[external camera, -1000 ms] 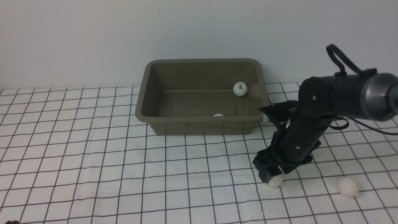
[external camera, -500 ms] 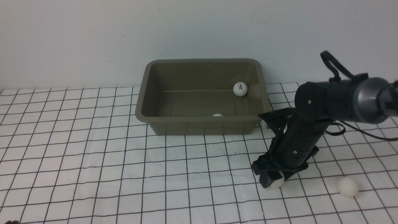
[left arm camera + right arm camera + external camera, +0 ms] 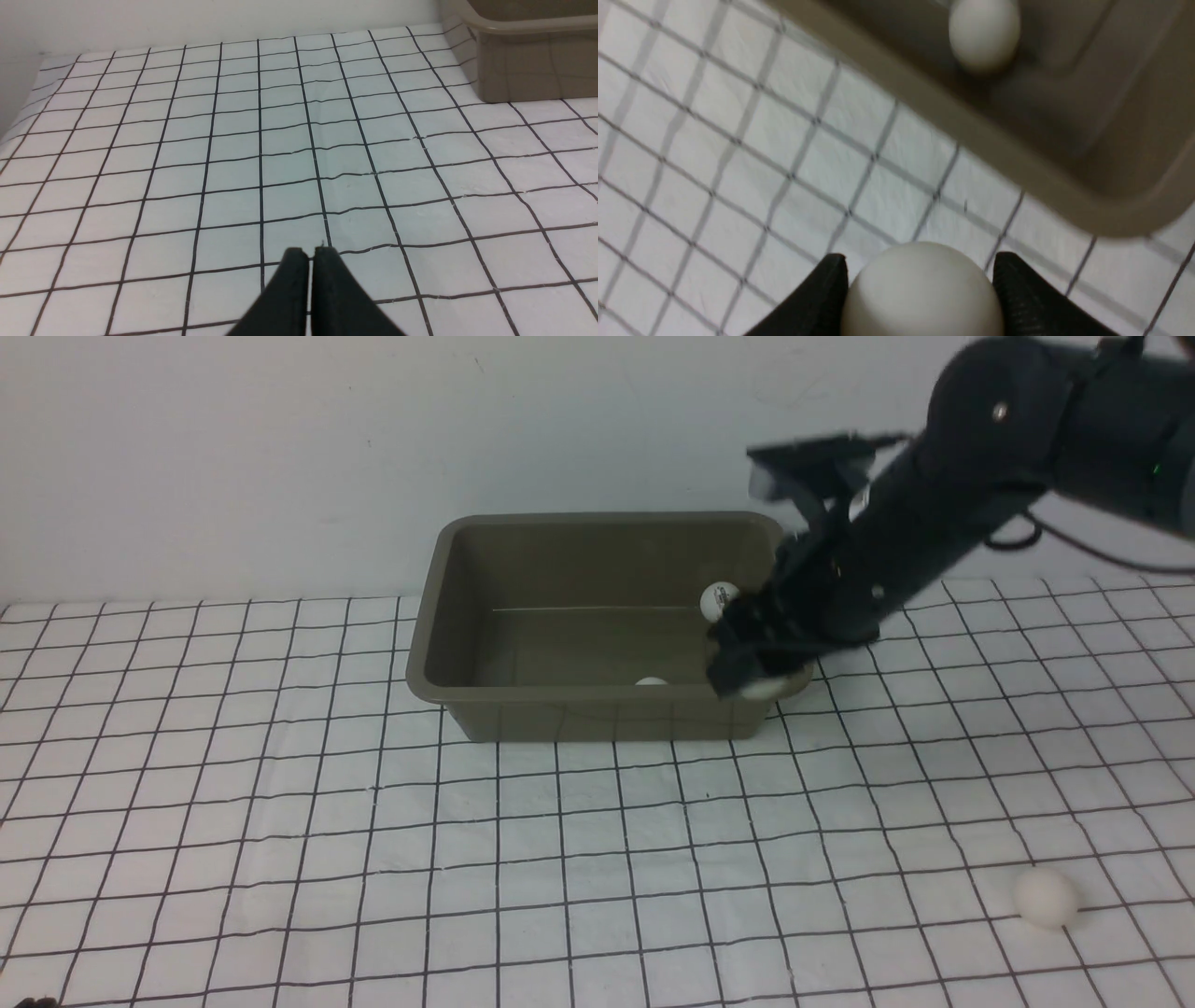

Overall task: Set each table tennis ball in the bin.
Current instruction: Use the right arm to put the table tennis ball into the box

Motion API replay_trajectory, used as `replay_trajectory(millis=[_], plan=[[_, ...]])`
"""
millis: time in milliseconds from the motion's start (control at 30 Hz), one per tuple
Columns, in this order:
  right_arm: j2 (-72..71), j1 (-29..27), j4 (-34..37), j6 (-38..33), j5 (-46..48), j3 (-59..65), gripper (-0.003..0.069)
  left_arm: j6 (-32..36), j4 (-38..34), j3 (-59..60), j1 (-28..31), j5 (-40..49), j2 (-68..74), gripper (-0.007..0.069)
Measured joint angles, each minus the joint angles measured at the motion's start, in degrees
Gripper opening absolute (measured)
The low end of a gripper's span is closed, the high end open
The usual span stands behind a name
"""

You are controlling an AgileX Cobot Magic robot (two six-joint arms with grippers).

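The olive-brown bin [image 3: 425, 644] stands at the back of the gridded cloth. Inside it lie a white table tennis ball with a logo [image 3: 715, 599] and another ball [image 3: 651, 681] just showing behind the near wall; the right wrist view shows a ball in the bin [image 3: 984, 32]. My right gripper [image 3: 758, 683] hangs over the bin's near right corner, shut on a white ball [image 3: 920, 291] [image 3: 767, 688] held between its black fingers. Another ball [image 3: 1046, 898] rests on the cloth at the front right. My left gripper [image 3: 310, 252] is shut and empty, low over the cloth.
A white wall rises right behind the bin. The bin's corner [image 3: 528, 56] shows in the left wrist view. The black-gridded white cloth [image 3: 280, 803] covers the whole table.
My right gripper closed on the ball on the cloth in front of the bin's right end, lifted it and carried it back and left to above the bin's near right corner. The other balls stayed put.
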Motion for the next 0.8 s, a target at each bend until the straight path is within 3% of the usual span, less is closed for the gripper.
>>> replay_trajectory(millis=[167, 533, 800], plan=[[2.7, 0.1, -0.9, -0.3, -5.6, -8.5, 0.0358, 0.0, 0.0, 0.0, 0.0, 0.0, 0.0, -0.0004], [21.8, 0.1, -2.1, -1.2, -3.9, -23.0, 0.0358, 0.0, 0.0, 0.0, 0.0, 0.0, 0.0, -0.0004], [25.9, 0.1, -2.1, -1.4, -2.9, -23.8, 0.0401, 0.0, 0.0, 0.0, 0.0, 0.1, 0.0, -0.0004]])
